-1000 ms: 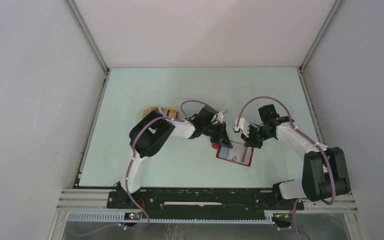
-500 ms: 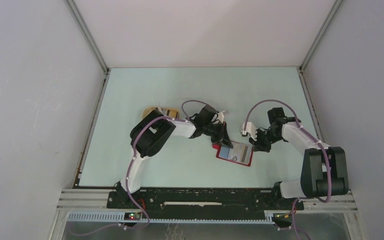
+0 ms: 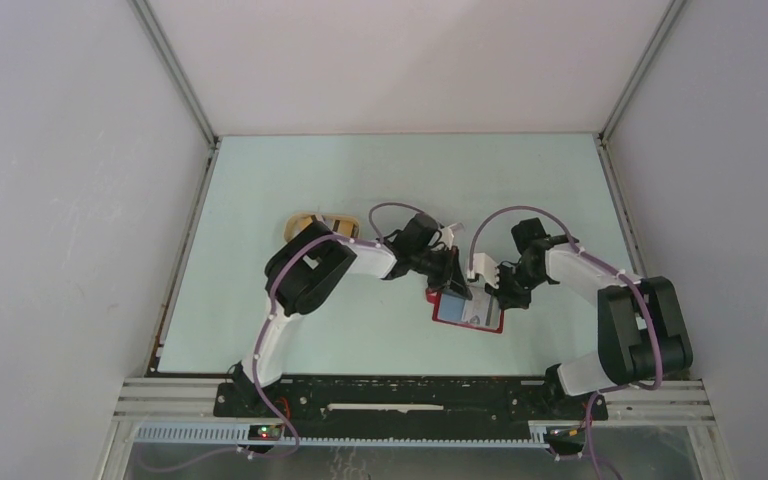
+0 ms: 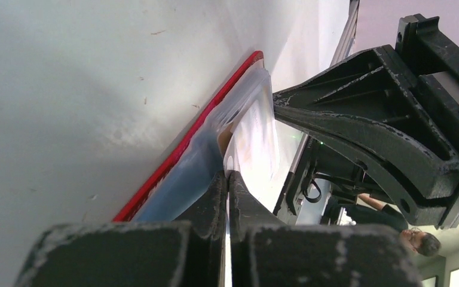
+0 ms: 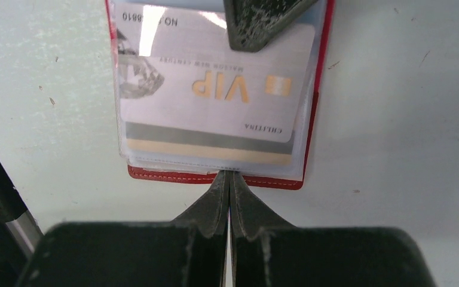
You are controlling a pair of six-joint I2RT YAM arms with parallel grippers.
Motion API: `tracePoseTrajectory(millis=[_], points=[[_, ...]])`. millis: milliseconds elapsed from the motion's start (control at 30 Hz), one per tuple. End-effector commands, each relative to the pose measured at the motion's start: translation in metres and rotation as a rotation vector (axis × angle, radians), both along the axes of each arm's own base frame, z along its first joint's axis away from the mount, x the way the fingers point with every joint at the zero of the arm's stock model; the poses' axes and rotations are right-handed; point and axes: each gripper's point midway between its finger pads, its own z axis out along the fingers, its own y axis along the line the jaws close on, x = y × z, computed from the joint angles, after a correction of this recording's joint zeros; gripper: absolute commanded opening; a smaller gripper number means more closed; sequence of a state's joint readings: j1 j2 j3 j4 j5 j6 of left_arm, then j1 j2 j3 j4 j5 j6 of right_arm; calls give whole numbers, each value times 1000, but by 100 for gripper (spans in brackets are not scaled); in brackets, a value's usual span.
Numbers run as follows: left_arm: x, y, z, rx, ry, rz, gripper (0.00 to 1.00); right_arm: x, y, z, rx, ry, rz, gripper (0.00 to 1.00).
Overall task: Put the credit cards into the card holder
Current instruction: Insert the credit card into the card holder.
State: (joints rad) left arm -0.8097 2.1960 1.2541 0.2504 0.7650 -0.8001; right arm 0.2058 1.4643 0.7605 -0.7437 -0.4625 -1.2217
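**Right arm back at the wallet's edge, a card in the pocket**

Since half a second ago the right arm has swung back in toward the middle of the tabletop, bringing its tip against the card holder again. The left arm has barely shifted.

Toward the left of the tabletop sits a tan dish, well apart from the work. What it holds is too small to tell.

Next comes the left gripper, its jaws pressed together. Its tip rests on the far-left part of the holder's clear pocket. Whether it pinches the plastic or only presses it down, I cannot tell.

The card holder lies open and flat, a little right of centre and toward the near edge of the tabletop, between the two grippers. It is red outside, with a clear pocket over pale lining. Inside the pocket lies a pale silvery credit card with gold "VIP" lettering. A grey stripe and a tan band show below it.

The right gripper is also closed and holds nothing. In its own wrist view, its tip touches the middle of the holder's red stitched edge. There the card's long axis runs straight across the gripper's line of reach, and the holder sits directly ahead of the tip.

Both arms touch the holder. I judge that the right one is better placed to nudge it or steady it, and that the card looks nearly or fully seated.
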Motion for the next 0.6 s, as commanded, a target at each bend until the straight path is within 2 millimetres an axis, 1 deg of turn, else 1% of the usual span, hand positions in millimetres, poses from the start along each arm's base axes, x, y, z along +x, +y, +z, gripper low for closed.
tracePoseTrajectory(millis=[0,200,400,567], points=[[-12,-14,-5,-10,15,-29,2,15,13,-2,14,-63,7,5],[-16,-24,1,-42,30,-29,5,15,14,-3,10,-62,4,5],[-19,-25,10,-78,35,-14,15,16,14,-2,14,-63,-3,5],[-14,-17,13,-71,18,16,31,16,12,1,26,-63,-19,5]])
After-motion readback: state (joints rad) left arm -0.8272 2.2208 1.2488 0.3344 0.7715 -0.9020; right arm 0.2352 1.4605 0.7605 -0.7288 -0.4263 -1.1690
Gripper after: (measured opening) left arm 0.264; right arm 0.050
